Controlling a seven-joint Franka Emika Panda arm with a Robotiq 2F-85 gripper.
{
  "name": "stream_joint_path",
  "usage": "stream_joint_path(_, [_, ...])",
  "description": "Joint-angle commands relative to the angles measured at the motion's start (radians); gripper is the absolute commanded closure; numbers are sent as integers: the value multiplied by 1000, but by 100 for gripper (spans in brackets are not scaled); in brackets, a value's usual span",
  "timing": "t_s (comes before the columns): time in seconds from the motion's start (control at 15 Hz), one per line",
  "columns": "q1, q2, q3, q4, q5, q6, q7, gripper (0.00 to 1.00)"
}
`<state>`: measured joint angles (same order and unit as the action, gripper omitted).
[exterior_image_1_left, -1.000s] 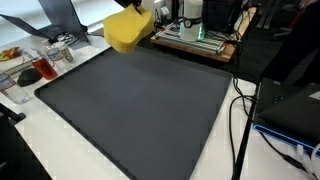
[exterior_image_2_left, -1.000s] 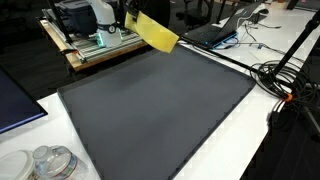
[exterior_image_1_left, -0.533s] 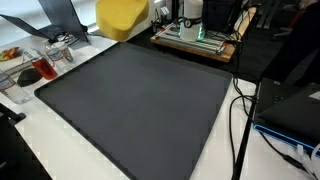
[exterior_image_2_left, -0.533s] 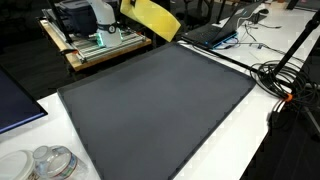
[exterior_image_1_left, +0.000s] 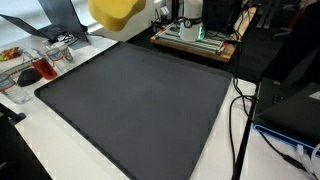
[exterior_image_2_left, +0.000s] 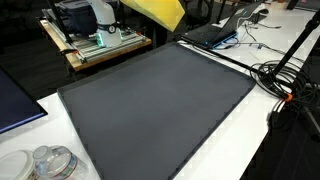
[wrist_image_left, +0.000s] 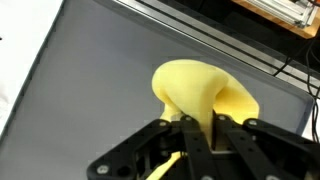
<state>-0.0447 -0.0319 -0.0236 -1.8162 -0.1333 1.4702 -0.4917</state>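
In the wrist view the jaws are clenched on a fold of a soft yellow cloth (wrist_image_left: 200, 95) at lower centre, and the cloth bulges above a large dark grey mat (wrist_image_left: 95, 75). Both exterior views crop the jaws out, showing only the cloth (exterior_image_1_left: 115, 12) (exterior_image_2_left: 158, 10) at the frame's upper edge. It hangs in the air over the mat's far side, with white worktop (exterior_image_1_left: 60, 140) around the mat.

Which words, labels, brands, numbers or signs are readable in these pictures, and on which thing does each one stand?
None can be read in any view. The yellow cloth held in the tool and the dark mat are plain. Any marks on the machine on the wooden board are too small and blurred to read.
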Motion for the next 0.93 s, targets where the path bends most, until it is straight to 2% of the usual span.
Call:
stream_joint_path(0.0, [11,9,0,41,-32,-42,2,97])
stream_joint_path(0.4, [12,0,2,36,-42,-40,-8,97])
stream_joint_path(0.47, [12,-1,1,37,-40,-47,-14,64])
stream_joint_path(0.53, [12,-3,1,35,-38,-45,-15,63])
stream_joint_path(0.87, [13,-8,1,32,-38,-43,-18,29])
